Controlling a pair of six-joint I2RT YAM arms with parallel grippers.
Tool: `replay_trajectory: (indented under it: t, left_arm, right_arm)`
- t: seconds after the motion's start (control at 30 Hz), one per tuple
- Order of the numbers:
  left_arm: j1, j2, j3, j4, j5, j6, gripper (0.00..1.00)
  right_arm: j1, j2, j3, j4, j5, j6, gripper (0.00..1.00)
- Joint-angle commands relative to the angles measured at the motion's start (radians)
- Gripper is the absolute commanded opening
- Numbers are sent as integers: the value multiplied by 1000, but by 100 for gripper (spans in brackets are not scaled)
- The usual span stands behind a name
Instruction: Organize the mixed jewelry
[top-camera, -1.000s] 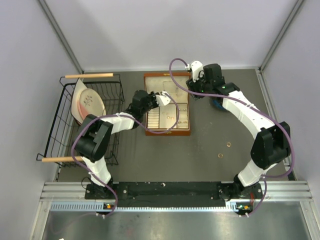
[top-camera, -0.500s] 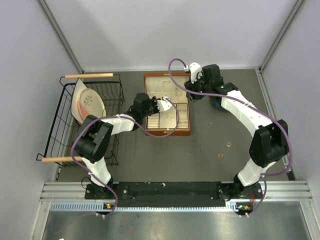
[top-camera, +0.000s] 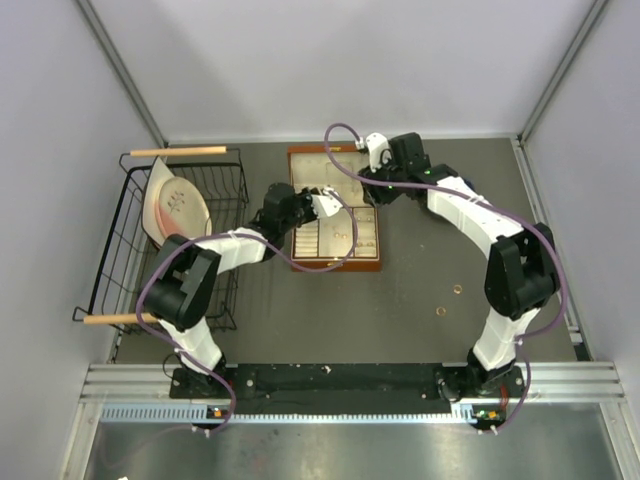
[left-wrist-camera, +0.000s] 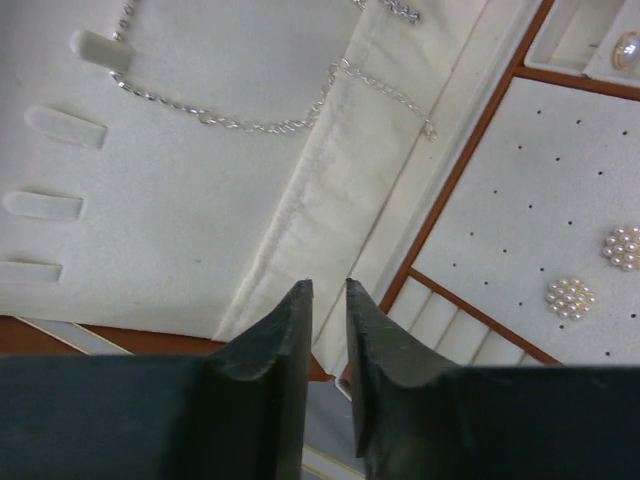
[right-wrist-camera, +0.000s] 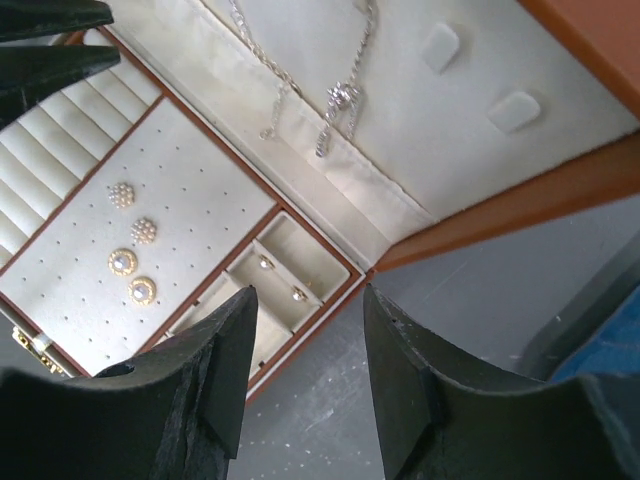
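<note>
Your right fingers (right-wrist-camera: 310, 295), partly open and empty, have swung over the box (top-camera: 335, 265) beside your narrow, empty left fingers (left-wrist-camera: 328, 292); both rings (top-camera: 457, 290) right of it wait untouched.

**Top view:** contents of wooden box (top-camera: 335, 267) too small to resolve; compartments readable only as pale grid. Two rings (top-camera: 457, 290) on counter (top-camera: 400, 330) mere specks, form unreadable.

**Left wrist view:** chain necklace (left-wrist-camera: 250, 124) cut by top edge, a loose end in frame. Gold stud (left-wrist-camera: 627, 46) clipped at right edge. Box outline cropped on all sides.

**Right wrist view:** chain strands leave top edge. Fingers (right-wrist-camera: 50, 70) of left gripper (right-wrist-camera: 113, 38) cropped at upper-left corner. Blue object (right-wrist-camera: 612, 352) at lower right cropped, unidentifiable.
</note>
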Motion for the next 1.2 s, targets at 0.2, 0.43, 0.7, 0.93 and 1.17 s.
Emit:
replay_trajectory:
  t: [0.2, 0.43, 0.7, 0.93, 1.17]
  left_arm:
    - [3, 24, 38, 165, -71, 50, 49]
    - [4, 81, 67, 205, -97, 95, 58]
    - [4, 132, 90, 238, -124, 138, 58]
    - [3, 153, 89, 230, -112, 135, 34]
    - [4, 143, 73, 190, -88, 123, 5]
  right_arm:
    - [40, 17, 67, 59, 26, 22, 47]
    - [39, -8, 35, 65, 38, 8, 47]
    - [39, -25, 11, 71, 38, 8, 47]
    - [37, -38, -12, 80, 47, 8, 46]
    - [39, -38, -15, 88, 50, 11, 46]
